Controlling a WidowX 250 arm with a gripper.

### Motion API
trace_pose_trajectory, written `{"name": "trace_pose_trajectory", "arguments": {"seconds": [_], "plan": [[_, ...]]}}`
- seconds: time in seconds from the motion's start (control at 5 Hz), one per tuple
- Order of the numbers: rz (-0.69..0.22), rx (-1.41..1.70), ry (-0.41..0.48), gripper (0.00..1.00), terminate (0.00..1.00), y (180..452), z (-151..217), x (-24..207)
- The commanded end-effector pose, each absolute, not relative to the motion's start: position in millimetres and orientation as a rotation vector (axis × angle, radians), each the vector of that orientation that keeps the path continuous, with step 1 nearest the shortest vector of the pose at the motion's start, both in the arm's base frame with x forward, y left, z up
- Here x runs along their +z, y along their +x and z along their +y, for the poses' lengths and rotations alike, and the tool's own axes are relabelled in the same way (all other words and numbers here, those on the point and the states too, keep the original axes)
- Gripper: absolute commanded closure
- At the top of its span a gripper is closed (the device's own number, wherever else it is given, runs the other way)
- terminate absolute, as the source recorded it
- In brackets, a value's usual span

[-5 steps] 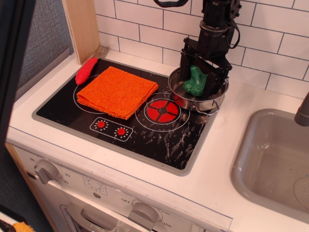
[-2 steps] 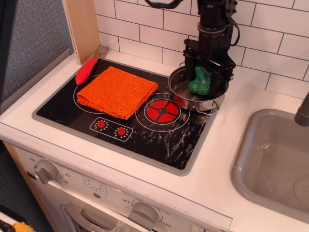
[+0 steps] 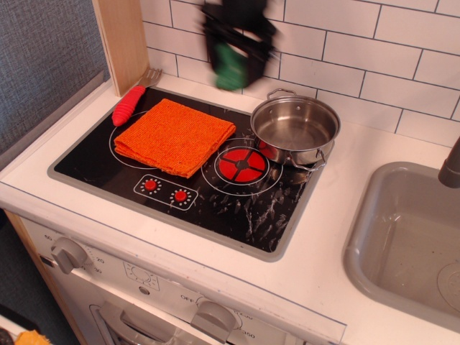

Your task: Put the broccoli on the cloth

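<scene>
Carrying broccoli point(image 3: 231, 66) high, claw point(image 3: 236, 54) pinching it, blurred; risking early drop far of cloth point(image 3: 175, 136), beside pot point(image 3: 296, 130).

The white oven front panel point(image 3: 165, 287) is carrying the only readable print. Beside the left knob point(image 3: 68, 253), small numerals are showing, with "20" legible. Beside the middle knob point(image 3: 215, 315), the word "OFF" is sitting to its left and "350" to its lower right. The remaining dial marks are appearing too small to read.
</scene>
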State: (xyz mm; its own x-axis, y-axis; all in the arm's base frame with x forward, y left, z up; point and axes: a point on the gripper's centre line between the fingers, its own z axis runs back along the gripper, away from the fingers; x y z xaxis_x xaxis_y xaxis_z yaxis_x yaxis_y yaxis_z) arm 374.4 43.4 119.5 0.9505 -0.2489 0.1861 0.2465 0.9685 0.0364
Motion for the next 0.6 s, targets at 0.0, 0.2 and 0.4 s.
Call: {"name": "trace_pose_trajectory", "arguments": {"seconds": [0.0, 0.2, 0.4], "plan": [[-0.206, -0.201, 0.002, 1.0, 0.0, 351.4, 98.3, 133.0], [-0.156, -0.217, 0.0, 1.0, 0.0, 349.1, 101.2, 114.4], [-0.131, -0.246, 0.004, 1.0, 0.0, 346.4, 91.3, 105.7]]}}
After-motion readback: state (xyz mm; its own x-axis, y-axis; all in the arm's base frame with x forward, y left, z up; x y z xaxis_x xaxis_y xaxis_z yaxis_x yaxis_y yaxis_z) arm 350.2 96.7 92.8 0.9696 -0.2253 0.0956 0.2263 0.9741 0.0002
